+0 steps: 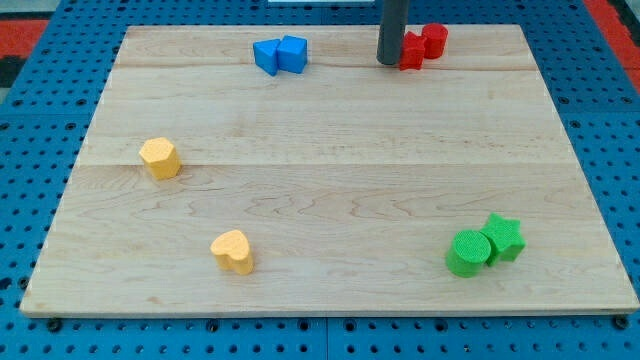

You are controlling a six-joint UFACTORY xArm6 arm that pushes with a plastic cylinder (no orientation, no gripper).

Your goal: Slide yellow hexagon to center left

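The yellow hexagon (160,157) sits on the wooden board near its left edge, at about mid height. A yellow heart-shaped block (232,251) lies below and to its right. My tip (388,60) rests near the view's top, right of centre, touching the left side of two red blocks (422,45). The tip is far from the yellow hexagon, up and to the right of it.
Two blue blocks (280,54) sit together at the view's top, left of my tip. A green cylinder (466,252) and a green star (503,237) touch at the lower right. A blue pegboard (40,110) surrounds the board.
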